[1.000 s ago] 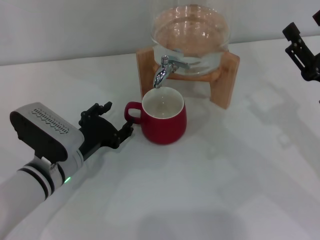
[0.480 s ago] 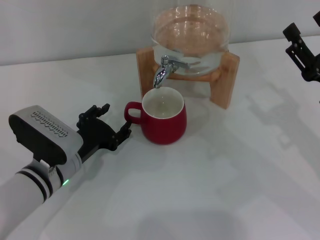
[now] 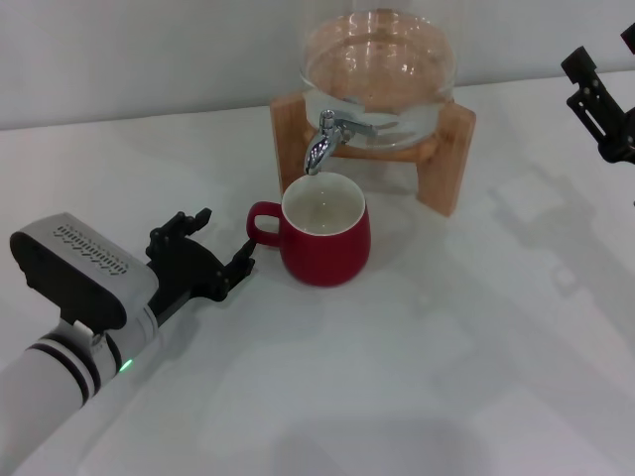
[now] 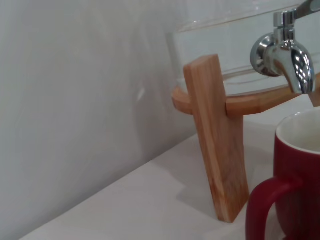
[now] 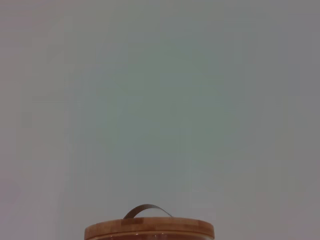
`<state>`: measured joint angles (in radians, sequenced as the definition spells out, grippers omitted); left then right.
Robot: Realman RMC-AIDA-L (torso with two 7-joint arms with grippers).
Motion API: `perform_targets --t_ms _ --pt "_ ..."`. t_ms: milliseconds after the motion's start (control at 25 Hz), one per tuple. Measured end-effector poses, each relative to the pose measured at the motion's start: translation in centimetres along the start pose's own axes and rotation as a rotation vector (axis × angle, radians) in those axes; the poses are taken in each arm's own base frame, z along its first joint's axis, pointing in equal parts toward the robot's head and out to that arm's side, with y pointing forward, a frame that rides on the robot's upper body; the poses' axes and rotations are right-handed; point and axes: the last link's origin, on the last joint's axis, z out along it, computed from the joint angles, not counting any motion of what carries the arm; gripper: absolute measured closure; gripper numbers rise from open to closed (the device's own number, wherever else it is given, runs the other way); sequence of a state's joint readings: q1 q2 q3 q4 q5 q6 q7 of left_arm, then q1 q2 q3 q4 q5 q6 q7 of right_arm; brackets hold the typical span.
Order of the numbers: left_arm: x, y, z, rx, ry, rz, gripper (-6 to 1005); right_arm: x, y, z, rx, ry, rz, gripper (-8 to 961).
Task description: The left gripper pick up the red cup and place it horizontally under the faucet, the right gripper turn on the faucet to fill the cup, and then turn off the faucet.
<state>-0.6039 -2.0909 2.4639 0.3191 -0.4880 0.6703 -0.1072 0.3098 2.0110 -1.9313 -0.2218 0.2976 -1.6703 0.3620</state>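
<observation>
The red cup (image 3: 327, 246) stands upright on the white table, its white inside directly below the spout of the chrome faucet (image 3: 321, 145). Its handle points toward my left gripper (image 3: 225, 236), which is open and empty a short way from the handle, not touching it. In the left wrist view the red cup (image 4: 299, 172) and its handle fill a corner, with the faucet (image 4: 283, 52) above. My right gripper (image 3: 601, 97) hangs open at the far right, well away from the faucet.
The faucet sits on a glass jar (image 3: 378, 69) held in a wooden stand (image 3: 447, 159) at the back of the table (image 3: 446, 357). The right wrist view shows only the jar's wooden lid (image 5: 149, 229) against a plain wall.
My left gripper has drawn back a little from the cup's handle, toward the left. The cup and the right arm have not moved.
</observation>
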Motion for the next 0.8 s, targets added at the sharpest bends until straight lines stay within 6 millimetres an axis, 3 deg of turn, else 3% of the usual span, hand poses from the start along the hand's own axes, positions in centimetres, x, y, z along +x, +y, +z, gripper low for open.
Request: perform_targets --t_ms 800 --pt "-0.64 -0.62 -0.54 0.042 -0.01 -0.016 292 -0.03 0.02 0.03 -0.001 -0.002 0.0 170"
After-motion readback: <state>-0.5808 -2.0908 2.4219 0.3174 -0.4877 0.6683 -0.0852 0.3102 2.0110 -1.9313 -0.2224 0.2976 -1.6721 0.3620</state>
